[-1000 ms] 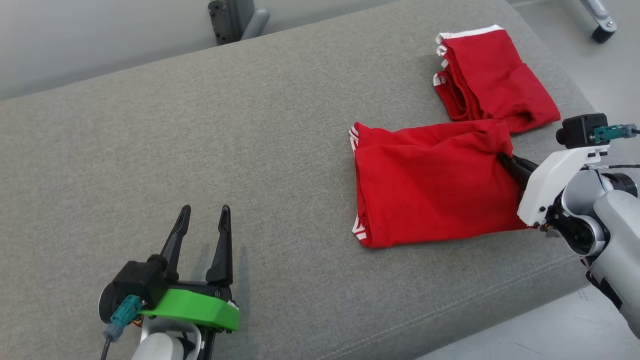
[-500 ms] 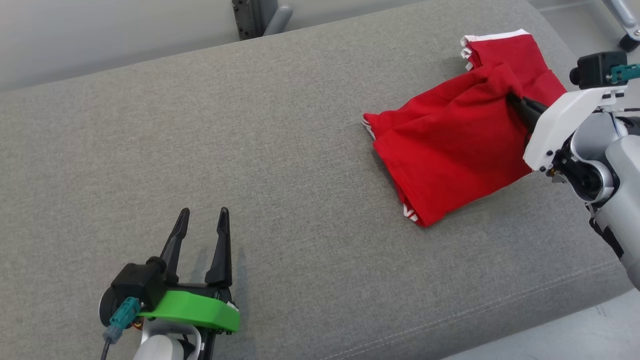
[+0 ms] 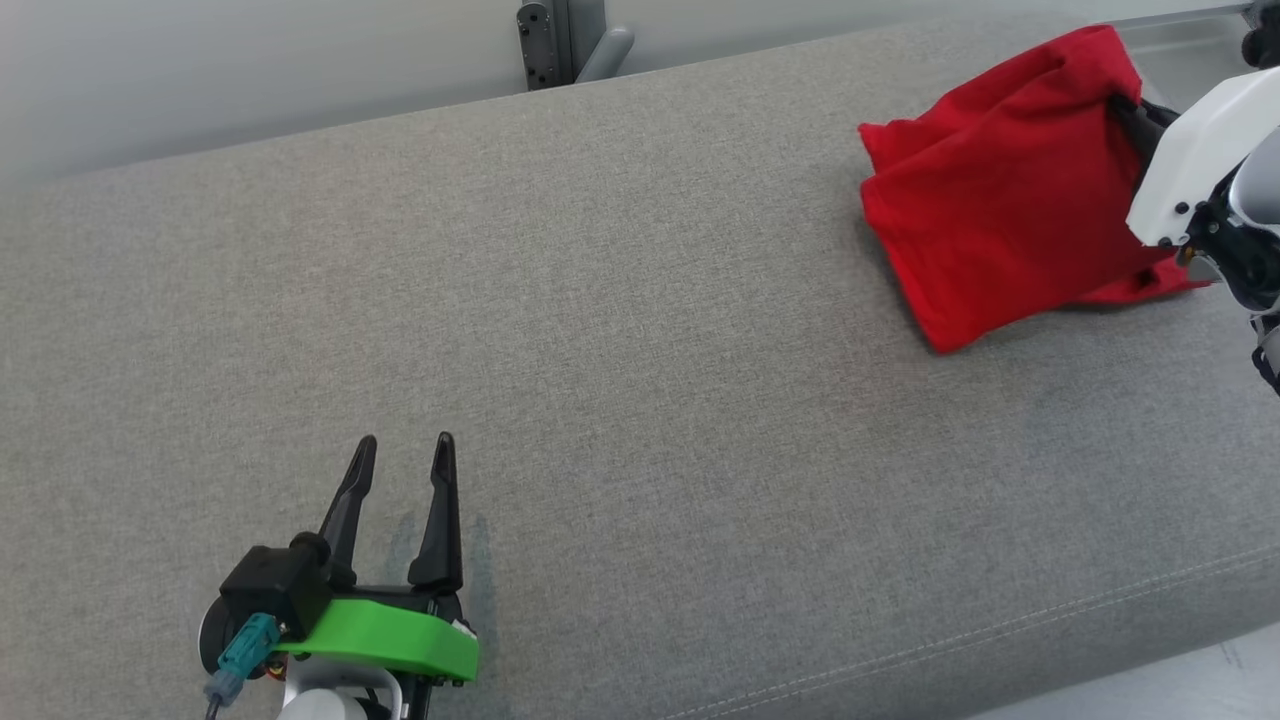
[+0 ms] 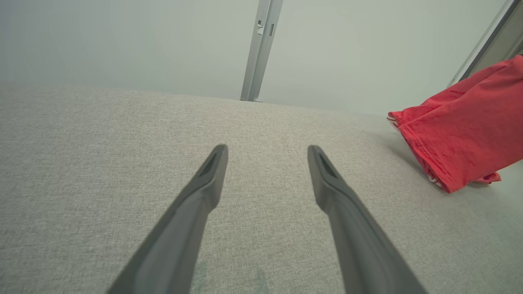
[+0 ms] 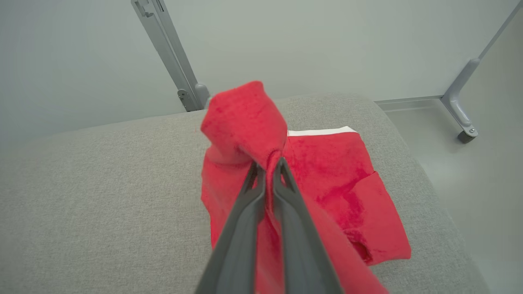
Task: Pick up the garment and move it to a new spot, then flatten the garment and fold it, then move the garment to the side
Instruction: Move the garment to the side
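Note:
A folded red garment (image 3: 990, 200) hangs tilted at the far right of the grey cushion (image 3: 600, 350), its lower edge touching the fabric. My right gripper (image 3: 1125, 105) is shut on its upper right corner. In the right wrist view the gripper (image 5: 269, 163) pinches a bunched red fold (image 5: 245, 118). My left gripper (image 3: 402, 450) rests open and empty at the lower left, far from the garment. The left wrist view has the left gripper (image 4: 267, 151) spread over bare cushion, and the garment (image 4: 461, 130) at the right edge.
A second folded red garment with a white band (image 5: 347, 183) lies flat under the held one, near the cushion's right end. A grey metal post (image 3: 560, 40) stands behind the cushion. A frame leg with a caster (image 5: 461, 118) stands on the floor at the right.
My right gripper has lifted the red garment and carried it toward the far right, over the second folded garment. The head camera has shifted. The left gripper has moved a little.

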Available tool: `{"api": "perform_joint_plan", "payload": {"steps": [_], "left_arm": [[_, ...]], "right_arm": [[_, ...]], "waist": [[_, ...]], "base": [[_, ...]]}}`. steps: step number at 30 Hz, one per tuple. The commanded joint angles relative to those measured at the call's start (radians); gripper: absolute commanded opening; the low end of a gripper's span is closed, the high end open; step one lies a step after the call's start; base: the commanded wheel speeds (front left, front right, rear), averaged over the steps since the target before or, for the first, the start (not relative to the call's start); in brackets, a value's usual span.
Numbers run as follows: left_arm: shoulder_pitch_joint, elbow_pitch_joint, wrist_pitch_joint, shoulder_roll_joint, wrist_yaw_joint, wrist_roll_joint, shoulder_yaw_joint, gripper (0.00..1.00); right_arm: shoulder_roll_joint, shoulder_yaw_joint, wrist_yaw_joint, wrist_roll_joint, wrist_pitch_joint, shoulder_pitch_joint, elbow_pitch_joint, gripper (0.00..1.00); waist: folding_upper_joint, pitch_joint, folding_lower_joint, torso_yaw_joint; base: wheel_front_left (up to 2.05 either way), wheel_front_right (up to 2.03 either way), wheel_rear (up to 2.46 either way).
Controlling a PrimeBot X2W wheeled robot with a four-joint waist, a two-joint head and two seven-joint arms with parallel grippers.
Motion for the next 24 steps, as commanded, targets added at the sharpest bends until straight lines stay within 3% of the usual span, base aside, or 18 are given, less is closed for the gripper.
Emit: {"api": "perform_joint_plan", "payload": {"steps": [1,10,15,24], "left_arm": [[0.009,-0.003,-0.003,-0.001,-0.005,0.002,0.004,1.00],[-0.015,-0.004,-0.003,0.003,-0.011,0.022,0.001,1.00],[-0.040,-0.006,-0.003,0.012,-0.013,0.031,-0.005,1.00],[-0.093,-0.025,0.003,0.025,-0.019,0.044,-0.027,1.00]], "right_arm": [[-0.005,-0.005,-0.001,-0.011,0.001,-0.011,0.004,0.00],[-0.020,-0.101,-0.001,-0.100,-0.035,-0.057,0.092,0.00],[-0.018,-0.185,-0.001,-0.150,-0.098,-0.102,0.194,0.00],[-0.080,-0.327,-0.001,-0.264,-0.215,-0.186,0.411,0.00]], "waist": [[0.0111,0.001,-0.0001,0.001],[0.0111,0.050,-0.0001,0.022],[0.0111,0.105,-0.0001,0.049],[0.0111,0.216,-0.0001,0.121]], "base": [[0.00,0.00,0.00],[0.00,0.00,0.00],[0.00,0.00,0.00],[0.00,0.00,0.00]]}}
